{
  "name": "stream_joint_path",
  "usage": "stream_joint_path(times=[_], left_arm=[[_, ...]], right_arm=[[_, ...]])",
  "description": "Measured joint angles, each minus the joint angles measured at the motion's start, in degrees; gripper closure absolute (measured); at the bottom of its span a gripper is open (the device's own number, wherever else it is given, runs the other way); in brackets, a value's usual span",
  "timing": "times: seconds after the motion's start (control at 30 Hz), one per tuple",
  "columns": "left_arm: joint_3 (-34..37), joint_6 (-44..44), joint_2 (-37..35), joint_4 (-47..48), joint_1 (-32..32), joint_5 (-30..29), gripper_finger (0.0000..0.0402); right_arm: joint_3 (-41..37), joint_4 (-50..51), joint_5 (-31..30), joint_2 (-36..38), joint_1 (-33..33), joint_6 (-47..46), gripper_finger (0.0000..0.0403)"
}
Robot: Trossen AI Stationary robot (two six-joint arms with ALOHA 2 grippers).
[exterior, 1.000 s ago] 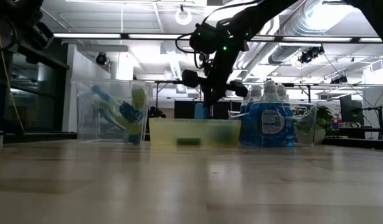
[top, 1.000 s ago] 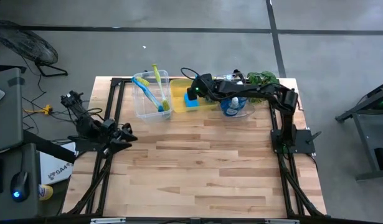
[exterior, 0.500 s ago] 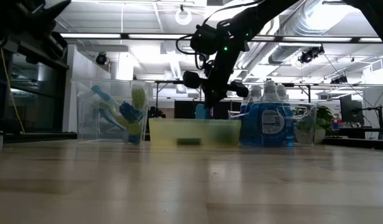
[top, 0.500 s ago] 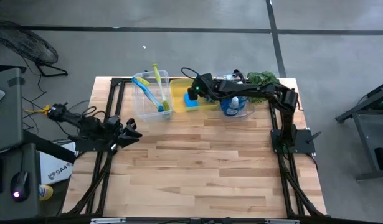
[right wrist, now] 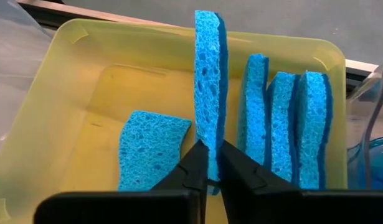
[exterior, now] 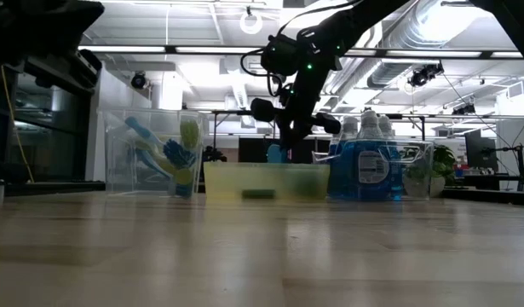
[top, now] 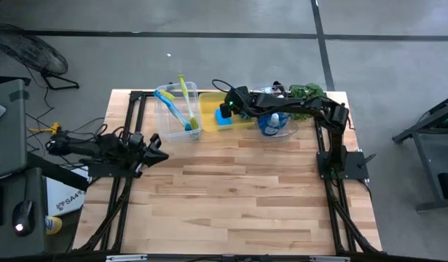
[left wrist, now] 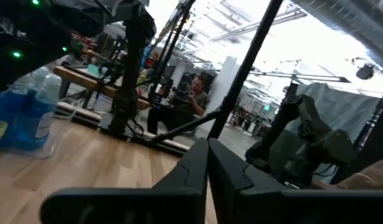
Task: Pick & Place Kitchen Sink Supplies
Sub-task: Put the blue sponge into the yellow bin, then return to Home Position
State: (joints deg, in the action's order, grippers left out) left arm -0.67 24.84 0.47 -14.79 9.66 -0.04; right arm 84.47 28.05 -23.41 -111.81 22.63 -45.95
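Pinching upright sponge (right wrist: 210, 93) over yellow bin (right wrist: 66, 93), right pincer (right wrist: 209, 163), left pincer (left wrist: 207, 163) pressed together

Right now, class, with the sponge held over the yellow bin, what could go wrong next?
1. The right gripper pinches only the sponge's edge, so it may slip or topple once released.
2. It could knock over the upright sponges close beside it.
3. It could land on the flat sponge in the yellow bin.

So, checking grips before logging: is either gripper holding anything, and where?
The right gripper pinches an upright blue sponge by its edge, over the yellow bin. The left gripper is shut, empty.
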Motion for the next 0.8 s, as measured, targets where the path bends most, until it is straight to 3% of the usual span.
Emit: stream_joint_path(times=[0.2, 0.5, 0.8], left_arm=[[0.0, 0.1, 0.0, 0.0, -0.7, 1.1, 0.04], [0.0, 0.9, 0.0, 3.0, -0.7, -2.0, 0.0394], [0.0, 0.9, 0.0, 9.3, -0.7, -4.0, 0.0393]], right_arm=[[0.0, 0.0, 0.0, 0.0, 0.0, 0.2, 0.0355], [0.0, 0.0, 0.0, 0.0, 0.0, 0.1, 0.0306], [0.0, -4.2, 3.0, 1.4, 0.0, 2.8, 0.0295]])
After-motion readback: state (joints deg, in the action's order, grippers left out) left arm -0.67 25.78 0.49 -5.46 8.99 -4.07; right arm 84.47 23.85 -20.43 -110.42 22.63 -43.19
